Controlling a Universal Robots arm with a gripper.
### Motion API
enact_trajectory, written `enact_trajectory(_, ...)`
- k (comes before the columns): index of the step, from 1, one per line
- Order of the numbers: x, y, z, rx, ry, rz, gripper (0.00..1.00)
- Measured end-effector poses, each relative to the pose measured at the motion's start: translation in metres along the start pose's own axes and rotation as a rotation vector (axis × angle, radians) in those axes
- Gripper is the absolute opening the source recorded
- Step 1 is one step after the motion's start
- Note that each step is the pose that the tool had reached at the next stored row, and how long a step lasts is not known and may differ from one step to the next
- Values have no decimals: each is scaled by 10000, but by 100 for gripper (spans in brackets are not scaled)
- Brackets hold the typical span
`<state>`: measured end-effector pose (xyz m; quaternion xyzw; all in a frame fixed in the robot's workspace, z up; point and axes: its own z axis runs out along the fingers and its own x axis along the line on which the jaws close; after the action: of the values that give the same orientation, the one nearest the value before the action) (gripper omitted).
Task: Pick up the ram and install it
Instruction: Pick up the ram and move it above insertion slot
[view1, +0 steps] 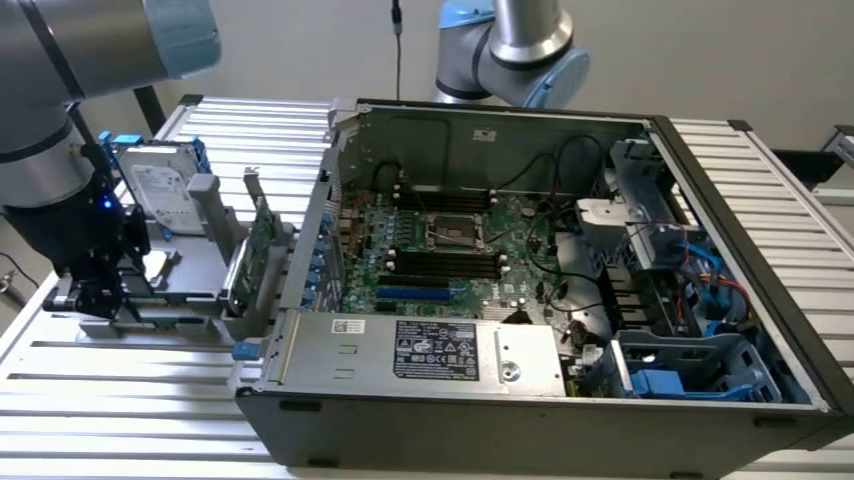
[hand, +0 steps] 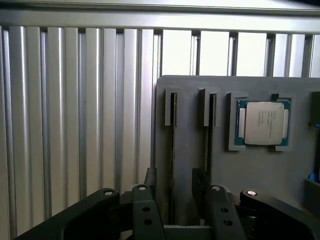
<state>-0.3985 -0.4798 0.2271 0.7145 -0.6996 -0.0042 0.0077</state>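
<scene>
Beside the open computer case (view1: 400, 420), above the gray parts holder (hand: 190, 125), the gripper (hand: 182, 215) hovers, fingers spread, over the ram (hand: 172, 150) standing edge-up in its slot. It is probably light, stiff and fragile, best pinched across its flat faces.

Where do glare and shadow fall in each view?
Exterior view: light glares off the slatted table at the front, while the computer case interior sits in shadow. Wrist view: slats past the grey tray wash out to white, and the fingers look dark.
</scene>
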Motion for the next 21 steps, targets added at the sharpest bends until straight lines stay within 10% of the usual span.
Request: enact_trajectory(21,21,58,251,161,-231,-171,42)
